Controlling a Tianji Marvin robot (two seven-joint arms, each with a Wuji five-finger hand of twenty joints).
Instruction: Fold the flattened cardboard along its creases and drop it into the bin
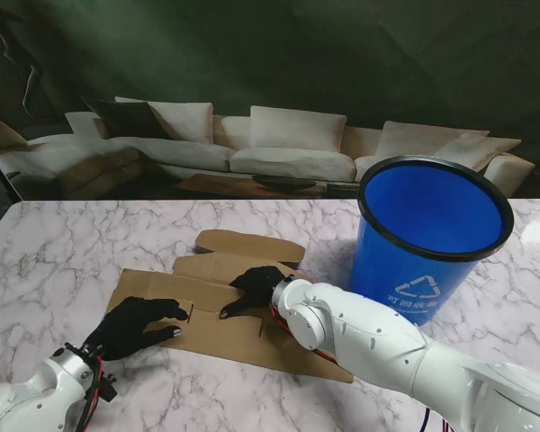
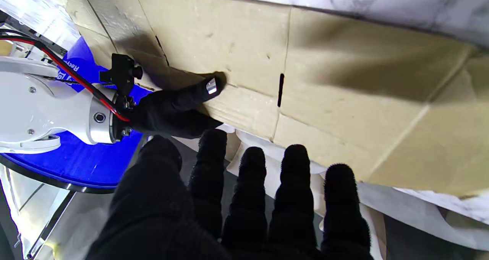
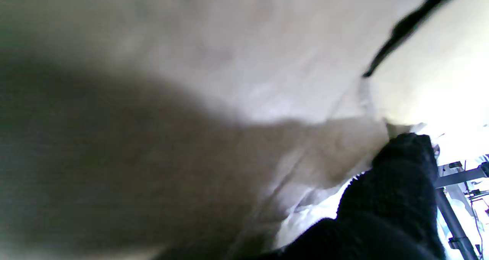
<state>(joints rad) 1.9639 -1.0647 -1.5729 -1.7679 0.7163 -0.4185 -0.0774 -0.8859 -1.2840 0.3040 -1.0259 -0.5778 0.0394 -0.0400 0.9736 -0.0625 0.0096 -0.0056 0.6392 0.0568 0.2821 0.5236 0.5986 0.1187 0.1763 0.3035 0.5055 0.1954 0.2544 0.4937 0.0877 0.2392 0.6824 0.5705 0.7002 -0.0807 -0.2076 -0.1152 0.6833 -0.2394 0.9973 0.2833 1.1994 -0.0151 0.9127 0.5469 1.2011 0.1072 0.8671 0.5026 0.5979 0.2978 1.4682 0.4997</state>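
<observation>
Flattened cardboard (image 1: 220, 315) lies on the marble tabletop (image 1: 54, 252) beside the blue bin (image 1: 429, 236); left hand (image 1: 130, 326) hovers above it and right hand (image 1: 256, 286) rests on it, fingers mostly closed, grasping nothing.

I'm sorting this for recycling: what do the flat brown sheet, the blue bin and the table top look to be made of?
The flat brown sheet looks like matte corrugated cardboard: tan, with pressed creases and cut slots. The blue bin looks like smooth, slightly glossy plastic with a black rim and a white recycling mark. The table top is white with grey veins, either marble or a marble-look laminate; the pictures cannot settle which.
</observation>
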